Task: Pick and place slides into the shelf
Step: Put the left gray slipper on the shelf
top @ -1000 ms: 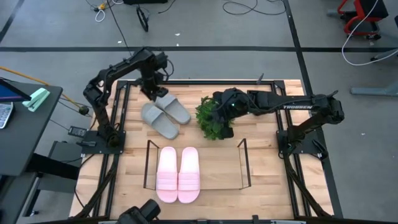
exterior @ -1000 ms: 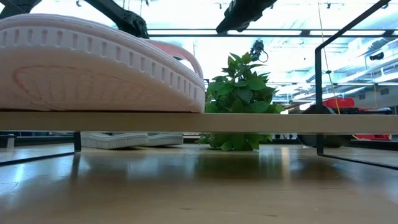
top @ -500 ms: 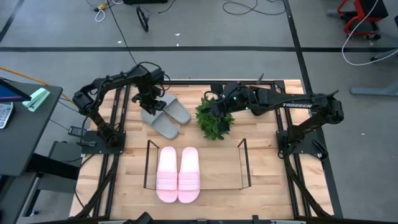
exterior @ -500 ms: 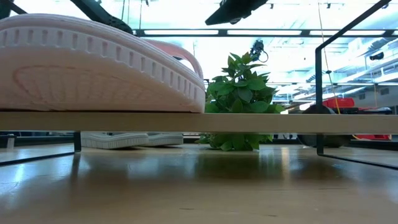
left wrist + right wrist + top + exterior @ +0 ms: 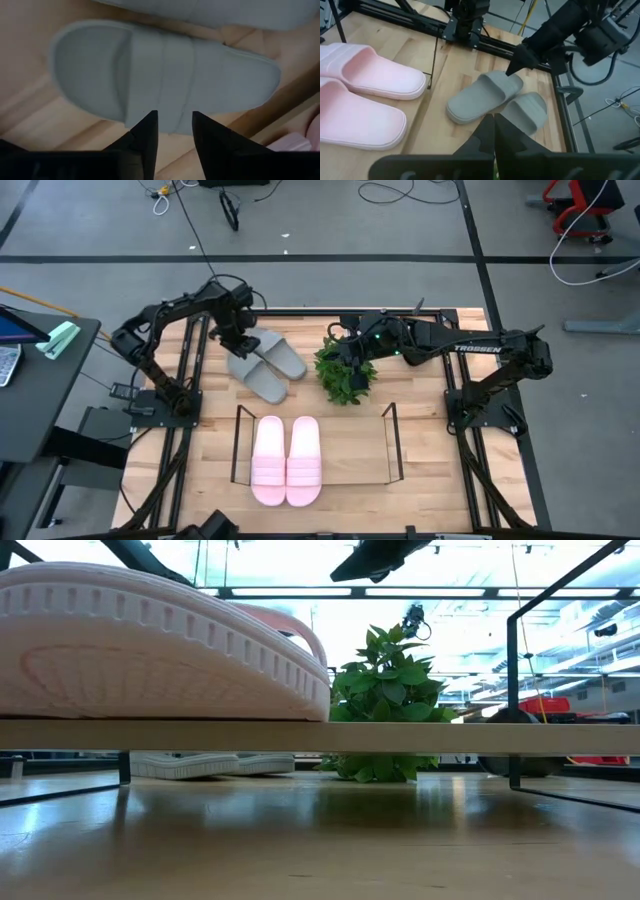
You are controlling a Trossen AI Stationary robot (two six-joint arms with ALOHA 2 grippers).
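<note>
Two grey slides (image 5: 266, 366) lie side by side, soles down, on the wooden table's far left part. The pale pink pair (image 5: 287, 460) rests on the shelf (image 5: 390, 442) near the table's near edge. My left gripper (image 5: 240, 340) hovers open just over one grey slide (image 5: 165, 75), its fingers pointing down at the strap's edge; no touch shows. The right wrist view shows that gripper's tip (image 5: 516, 64) just above the slide. My right gripper (image 5: 350, 352) is shut (image 5: 494, 125) and hangs above the green plant (image 5: 345, 375).
The leafy plant (image 5: 385, 710) stands right of the grey slides, between them and the right arm. The shelf's upright rods (image 5: 238, 442) frame the pink pair; shelf room shows to the right of the pink slides (image 5: 355, 455). A black frame (image 5: 195, 380) edges the table.
My left gripper has come down and a little toward the table's near-left, closer over the grey slides, with its arm folding lower. My right gripper has shifted slightly toward the table's left above the plant. The slides have stayed where they were.
</note>
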